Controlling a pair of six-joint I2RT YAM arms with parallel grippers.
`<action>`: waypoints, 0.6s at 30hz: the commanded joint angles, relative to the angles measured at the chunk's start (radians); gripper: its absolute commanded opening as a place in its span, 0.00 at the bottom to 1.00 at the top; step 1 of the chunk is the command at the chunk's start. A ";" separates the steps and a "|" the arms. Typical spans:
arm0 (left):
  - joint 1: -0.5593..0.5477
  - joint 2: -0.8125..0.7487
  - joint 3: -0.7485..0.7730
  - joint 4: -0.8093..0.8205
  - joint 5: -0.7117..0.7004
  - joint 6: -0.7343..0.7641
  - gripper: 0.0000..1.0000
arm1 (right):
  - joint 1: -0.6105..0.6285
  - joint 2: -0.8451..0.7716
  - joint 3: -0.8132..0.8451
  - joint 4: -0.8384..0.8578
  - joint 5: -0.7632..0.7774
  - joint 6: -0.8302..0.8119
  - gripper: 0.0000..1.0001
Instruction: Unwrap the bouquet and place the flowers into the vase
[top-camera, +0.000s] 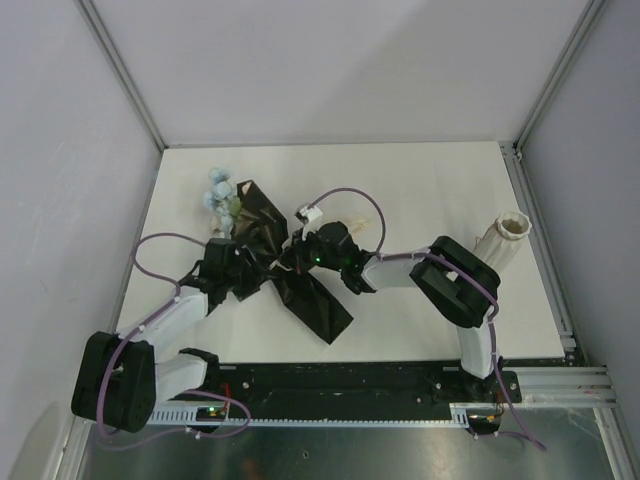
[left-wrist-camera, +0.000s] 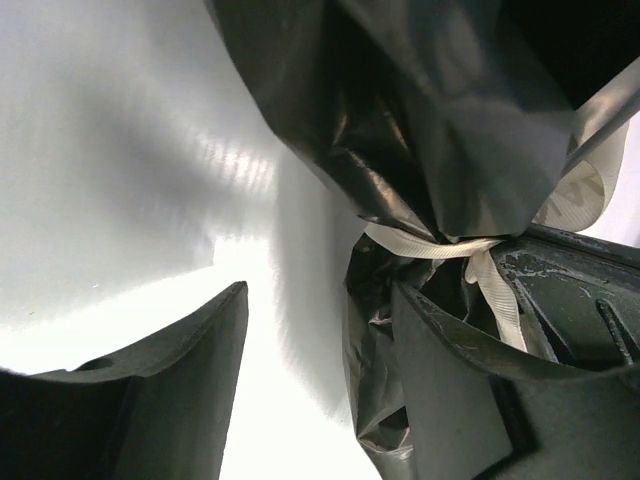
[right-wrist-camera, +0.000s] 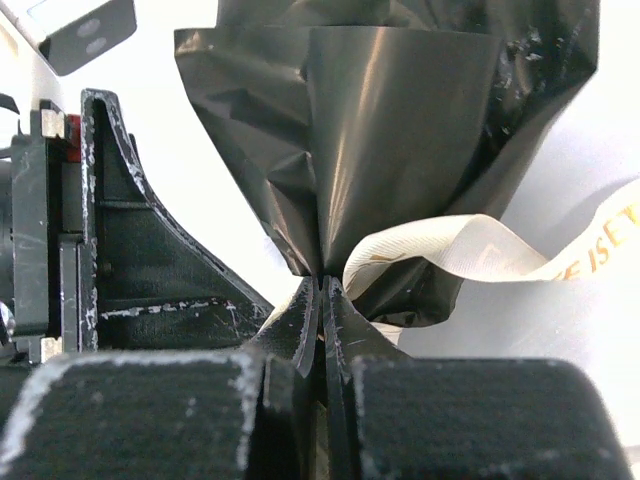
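The bouquet (top-camera: 262, 225) lies on the white table, rolled in crinkly black paper (right-wrist-camera: 400, 120), with pale blue flowers (top-camera: 218, 195) showing at its far-left end. A cream ribbon (left-wrist-camera: 425, 245) cinches its waist, and a loose tail (right-wrist-camera: 470, 245) trails to the right. My right gripper (right-wrist-camera: 322, 285) is shut at that knot, with ribbon showing on both sides of its tips. My left gripper (left-wrist-camera: 320, 300) stands open just left of the waist, bare table between its fingers and its right finger against the paper. The cream ribbed vase (top-camera: 505, 240) stands far right, apart from both grippers.
Both arms meet over the middle of the table, wrists close together (top-camera: 290, 260). A black sheet corner (top-camera: 325, 315) spreads toward the near edge. Metal frame posts (top-camera: 125, 75) and grey walls enclose the table. The arm bases sit on a black rail (top-camera: 350, 385).
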 joint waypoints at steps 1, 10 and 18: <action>-0.025 0.032 0.029 0.059 0.066 -0.028 0.64 | 0.000 -0.059 -0.033 0.181 0.087 0.105 0.00; -0.031 0.075 -0.018 0.185 0.104 -0.088 0.59 | 0.033 -0.096 -0.159 0.202 0.325 0.205 0.00; -0.032 0.085 0.007 0.113 0.041 -0.065 0.58 | 0.076 -0.226 -0.217 -0.035 0.429 0.176 0.05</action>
